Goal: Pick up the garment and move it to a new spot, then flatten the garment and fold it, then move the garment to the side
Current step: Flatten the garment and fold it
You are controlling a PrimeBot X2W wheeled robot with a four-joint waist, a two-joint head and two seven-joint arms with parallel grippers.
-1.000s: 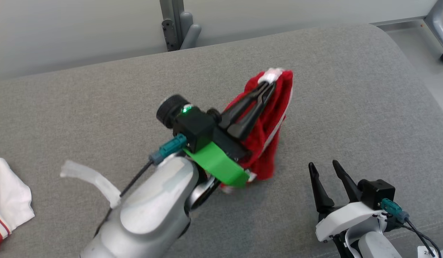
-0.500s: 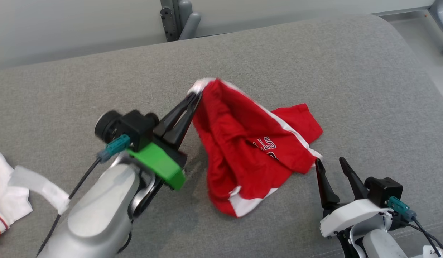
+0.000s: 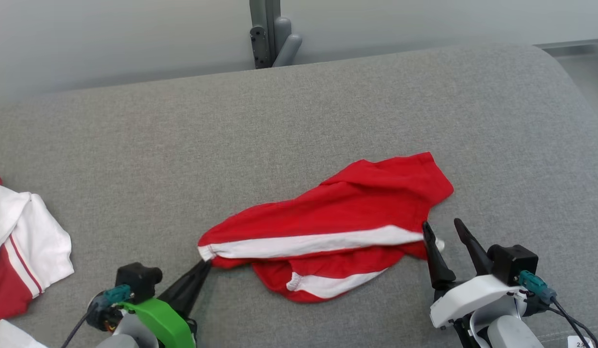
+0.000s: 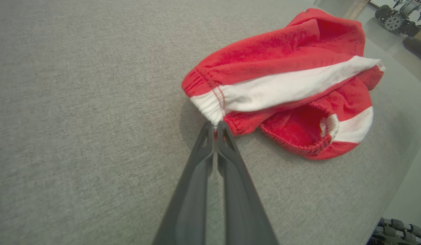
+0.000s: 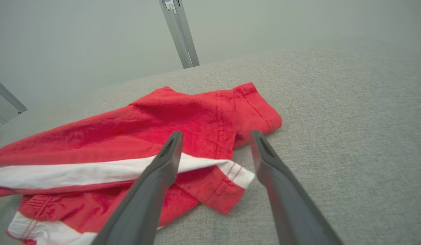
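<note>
The garment (image 3: 352,212), red shorts with white side stripes, lies crumpled and stretched out across the grey padded surface (image 3: 328,106). At the lower left, my left gripper (image 3: 204,263) is shut on the garment's white elastic corner. The left wrist view shows the garment (image 4: 281,54) spreading away from the closed left gripper (image 4: 215,126), which pinches that corner. My right gripper (image 3: 441,229) stands open at the garment's right end. In the right wrist view its two fingers frame the striped hem of the garment (image 5: 162,126), and the right gripper (image 5: 216,134) holds nothing.
A white and red piece of clothing (image 3: 23,241) lies at the left edge of the surface. A grey post (image 3: 269,34) stands behind the far edge. The surface rounds off at the right, with floor (image 3: 584,63) beyond it.
My left gripper has drawn the garment from hanging high at mid-surface down to the near left, so it now lies stretched out but still crumpled. The right gripper has stayed open in place. The head view has shifted.
</note>
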